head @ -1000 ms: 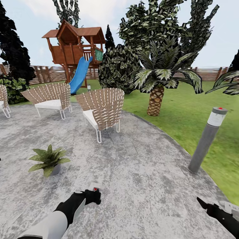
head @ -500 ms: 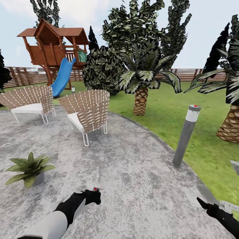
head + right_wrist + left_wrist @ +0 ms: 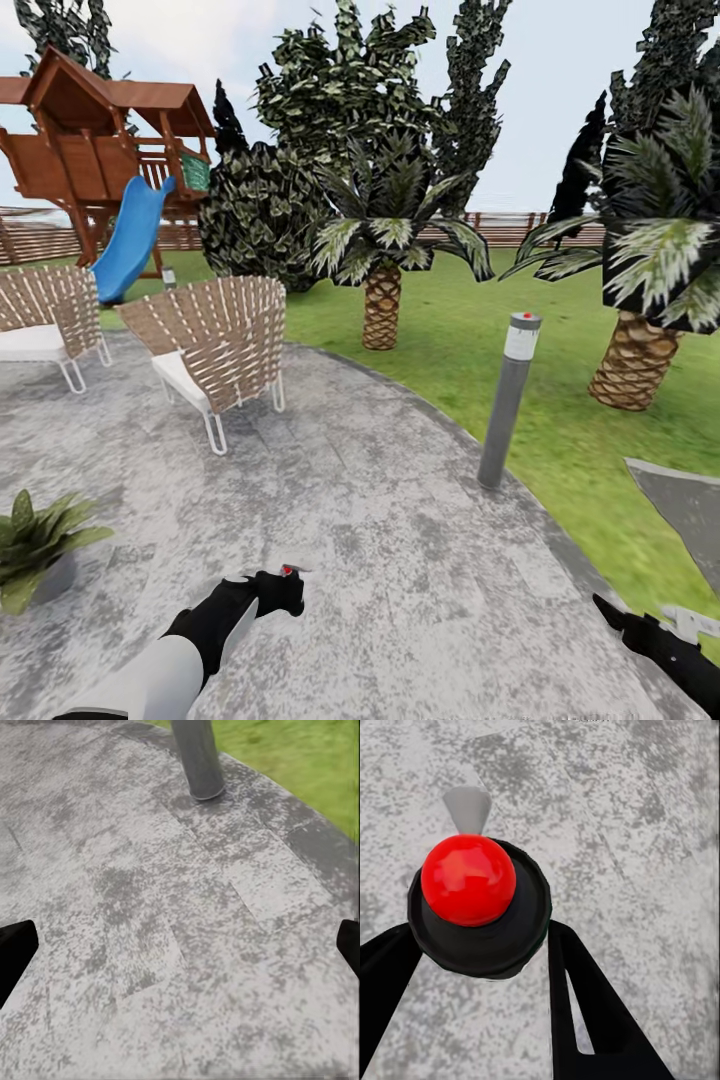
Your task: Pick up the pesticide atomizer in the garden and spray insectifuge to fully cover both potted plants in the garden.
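On the patio (image 3: 400,560), our left gripper (image 3: 283,588) clamps the atomizer (image 3: 480,907), red nozzle (image 3: 288,571) up, well apart from the bollard (image 3: 507,400). One potted plant (image 3: 35,545) sits far across the paving from the bollard. Right gripper (image 3: 180,945): fingertips spread wide, seemingly empty, near the bollard's base.

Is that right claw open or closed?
Open: the right gripper has its two dark fingertips far apart, with bare paving between them.
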Robot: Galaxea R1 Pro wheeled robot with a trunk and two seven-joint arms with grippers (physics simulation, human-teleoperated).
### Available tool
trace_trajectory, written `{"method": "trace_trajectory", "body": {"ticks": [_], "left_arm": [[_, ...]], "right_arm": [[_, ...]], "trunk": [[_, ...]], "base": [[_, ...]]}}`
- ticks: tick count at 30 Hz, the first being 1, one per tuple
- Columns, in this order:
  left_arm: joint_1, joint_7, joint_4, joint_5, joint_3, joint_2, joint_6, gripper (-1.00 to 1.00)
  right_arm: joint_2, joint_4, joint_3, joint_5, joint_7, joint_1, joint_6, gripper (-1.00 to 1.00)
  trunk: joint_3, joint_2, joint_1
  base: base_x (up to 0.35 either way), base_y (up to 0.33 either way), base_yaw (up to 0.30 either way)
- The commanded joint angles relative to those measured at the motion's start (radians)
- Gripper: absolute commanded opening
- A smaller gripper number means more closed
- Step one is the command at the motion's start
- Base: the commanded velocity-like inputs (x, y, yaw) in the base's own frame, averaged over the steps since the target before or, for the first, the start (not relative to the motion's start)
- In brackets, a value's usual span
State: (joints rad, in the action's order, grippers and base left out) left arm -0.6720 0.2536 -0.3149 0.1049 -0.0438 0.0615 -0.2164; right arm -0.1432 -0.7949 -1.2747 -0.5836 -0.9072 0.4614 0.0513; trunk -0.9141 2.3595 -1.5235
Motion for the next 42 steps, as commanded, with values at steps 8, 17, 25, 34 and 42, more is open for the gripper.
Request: {"method": "trace_trajectory", "body": {"ticks": [8, 17, 25, 34, 42], "left_arm": [[0.000, 0.004, -0.003, 0.010, 0.001, 0.000, -0.005, -1.00], [0.000, 0.004, -0.003, 0.010, 0.001, 0.000, -0.005, -1.00], [0.000, 0.004, -0.003, 0.010, 0.001, 0.000, -0.005, -1.00], [0.000, 0.004, -0.003, 0.010, 0.001, 0.000, -0.005, -1.00], [0.000, 0.004, -0.003, 0.010, 0.000, 0.000, -0.005, -1.00]], "right_arm": [[0.000, -0.001, -0.004, -0.004, -0.007, 0.002, 0.005, 1.00], [0.001, -0.001, -0.004, -0.004, -0.007, 0.002, 0.005, 1.00], [0.001, -0.001, -0.004, -0.004, -0.007, 0.002, 0.005, 1.00], [0.001, -0.001, -0.004, -0.004, -0.007, 0.002, 0.005, 1.00], [0.000, -0.001, -0.004, -0.004, -0.007, 0.002, 0.005, 1.00]], "trunk": [[0.004, 0.000, 0.000], [0.005, 0.000, 0.000], [0.005, 0.000, 0.000], [0.005, 0.000, 0.000], [0.005, 0.000, 0.000]], "base": [[0.000, 0.000, -0.283], [0.000, 0.000, -0.299], [0.000, 0.000, -0.300], [0.000, 0.000, -0.300], [0.000, -0.004, -0.300]]}}
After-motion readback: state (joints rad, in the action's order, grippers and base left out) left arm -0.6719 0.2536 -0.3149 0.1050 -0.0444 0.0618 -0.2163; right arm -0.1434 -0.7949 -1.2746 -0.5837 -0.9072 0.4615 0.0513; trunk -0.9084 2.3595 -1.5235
